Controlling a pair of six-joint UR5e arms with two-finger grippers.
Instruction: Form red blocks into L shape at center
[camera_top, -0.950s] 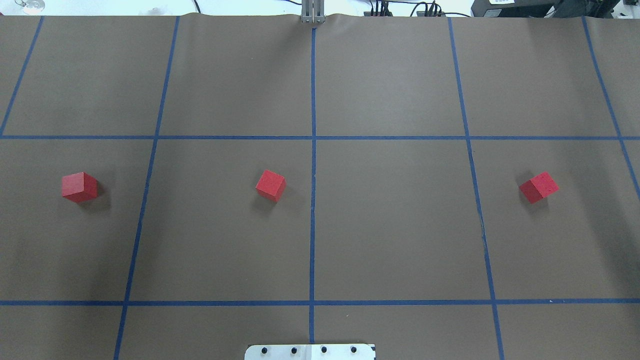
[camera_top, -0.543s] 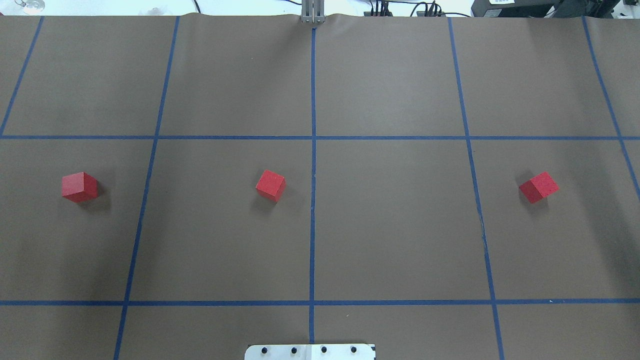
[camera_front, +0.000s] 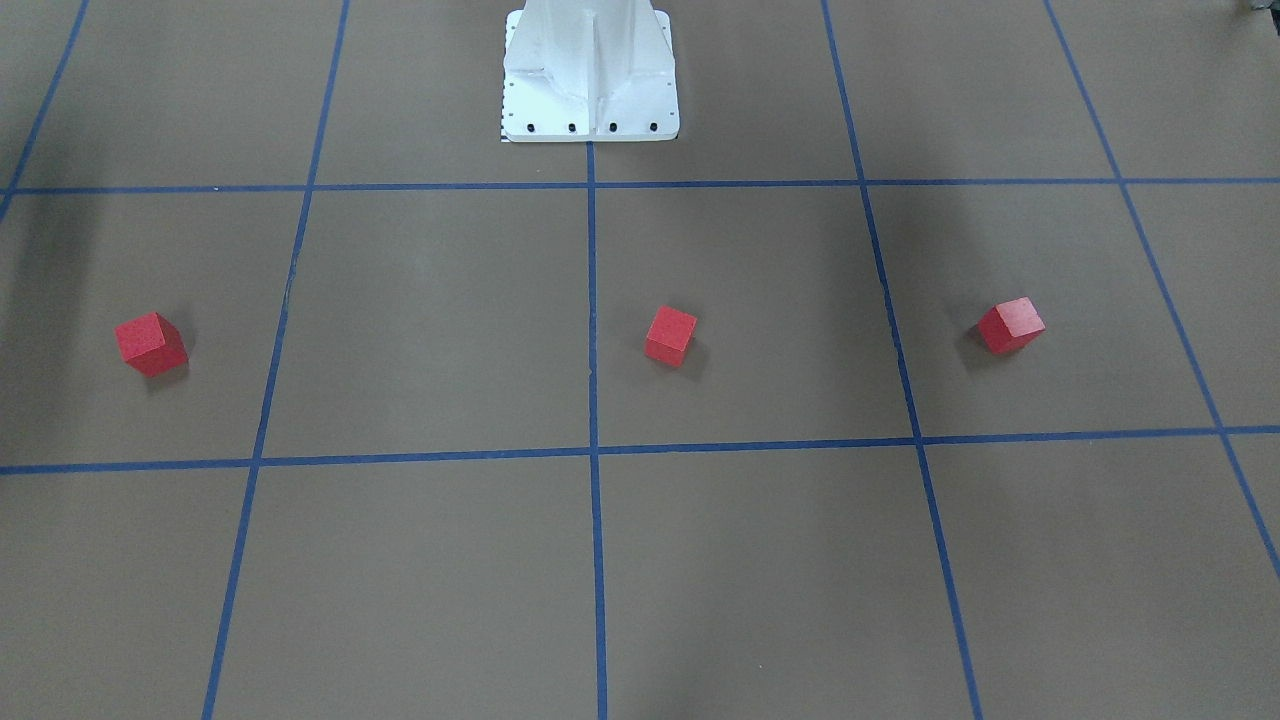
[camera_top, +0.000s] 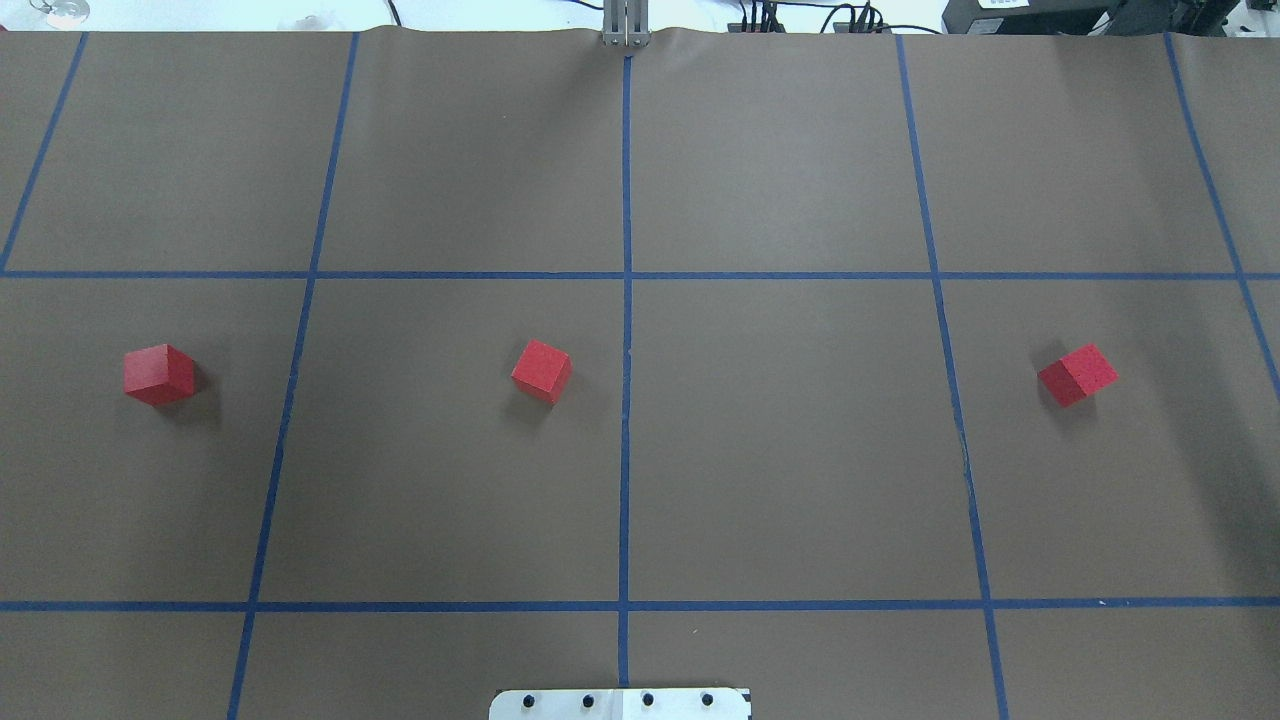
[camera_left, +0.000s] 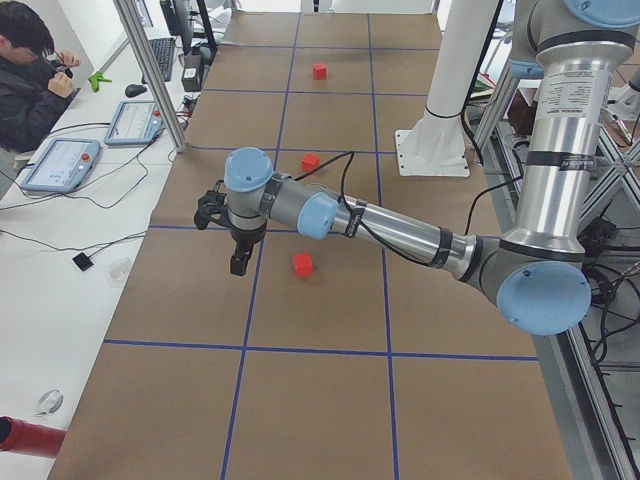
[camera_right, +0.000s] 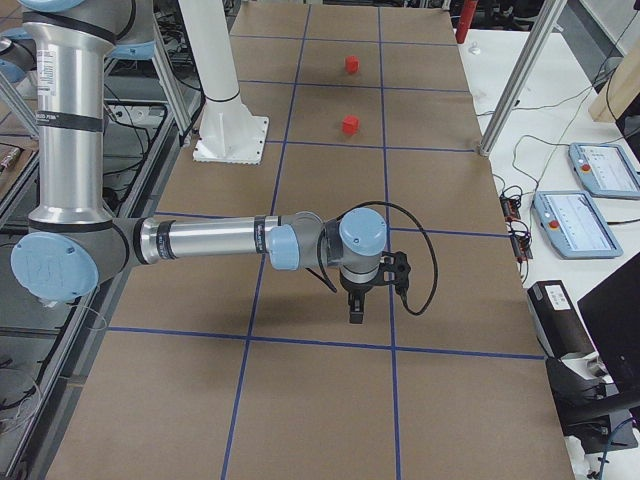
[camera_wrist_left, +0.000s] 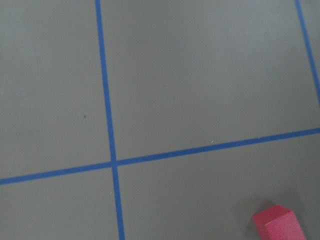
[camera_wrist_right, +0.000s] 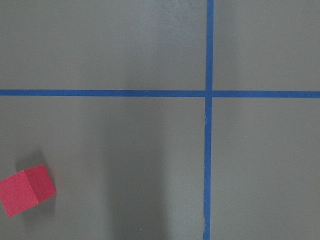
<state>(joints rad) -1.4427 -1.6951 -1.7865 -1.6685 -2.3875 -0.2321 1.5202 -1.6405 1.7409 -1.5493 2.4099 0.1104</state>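
Three red blocks lie apart in one row across the brown surface. In the overhead view they are the left block (camera_top: 158, 374), the middle block (camera_top: 541, 370) and the right block (camera_top: 1078, 375). The middle block sits just left of the middle blue line (camera_top: 626, 400) at the center. The front view shows them mirrored: right block, middle block (camera_front: 670, 335), left block. My left gripper (camera_left: 238, 268) hangs above the table beside the left block (camera_left: 303, 264). My right gripper (camera_right: 355, 312) hangs near the right end. Both show only in side views, so I cannot tell whether they are open.
The white metal base (camera_top: 620, 703) stands at the table's near edge on the middle line. The left wrist view shows a block (camera_wrist_left: 279, 224) at its lower right. The right wrist view shows a block (camera_wrist_right: 26, 190) at its lower left. A person (camera_left: 30, 70) sits past the far edge.
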